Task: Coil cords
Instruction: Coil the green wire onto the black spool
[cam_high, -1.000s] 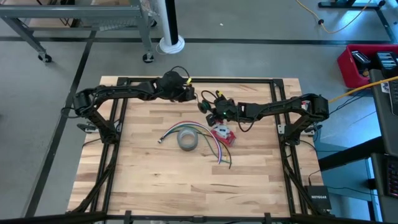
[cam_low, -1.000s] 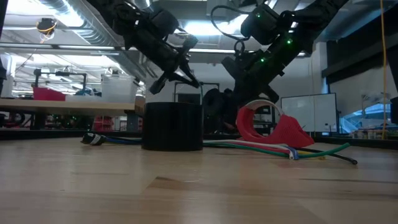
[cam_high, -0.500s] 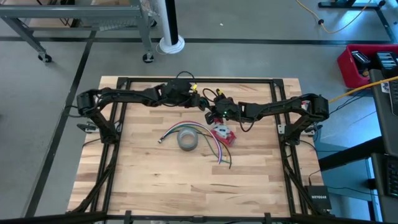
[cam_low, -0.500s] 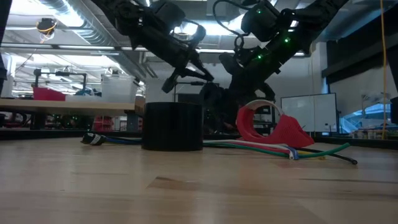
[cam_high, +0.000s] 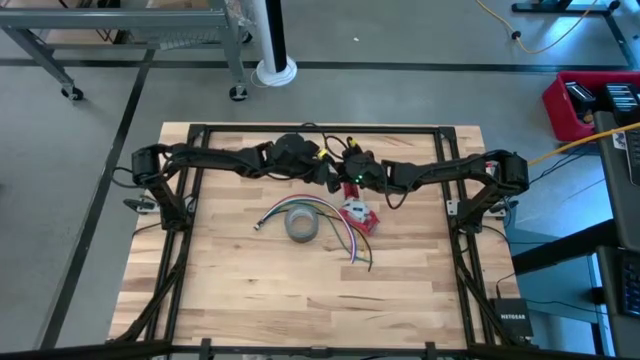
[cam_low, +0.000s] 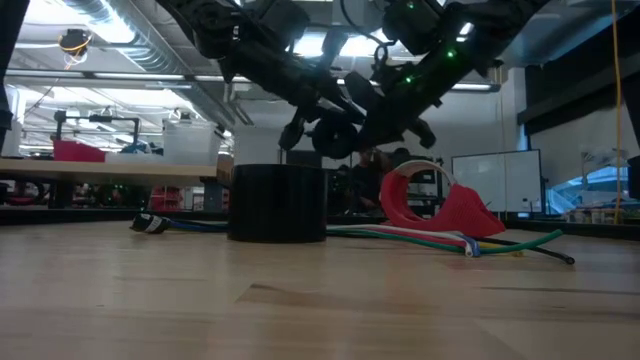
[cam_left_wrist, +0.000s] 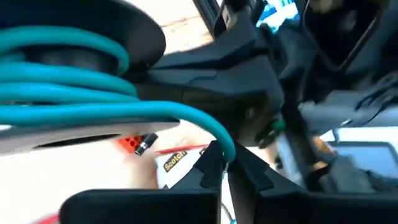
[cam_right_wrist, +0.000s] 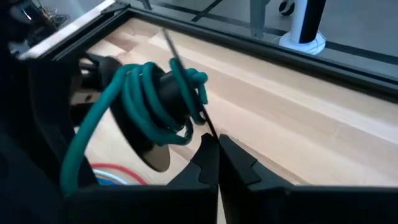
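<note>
Reaching farther toward the table's middle than a second ago, the left gripper (cam_high: 330, 172) now meets the right gripper (cam_high: 347, 176) above the far half of the wooden table (cam_high: 230, 270); earlier it hung slightly to the left, close beside it. The right gripper has barely moved.

Both grippers are clenched. In the left wrist view the left gripper (cam_left_wrist: 225, 167) pinches the teal-green cord (cam_left_wrist: 93, 93) where a strand comes down to its fingertips, and the rest of the cord is wound in several turns around a dark spool-like part just ahead of those fingertips. In the right wrist view the right gripper (cam_right_wrist: 213, 146) is closed on the thin dark rim of the spool, with the green coil on the dark spool just beyond its tips.

From above, the cord is hidden between the two dark wrists. In the low view the grippers overlap as one dark mass, and which fingers belong to which arm is hard to make out there.

Below and in front of the grippers lie the grey tape roll (cam_high: 301, 224), the red tape dispenser (cam_high: 360, 217) just beside it, and a loose bundle of coloured wires (cam_high: 345, 240) running under both. These have not shifted.
</note>
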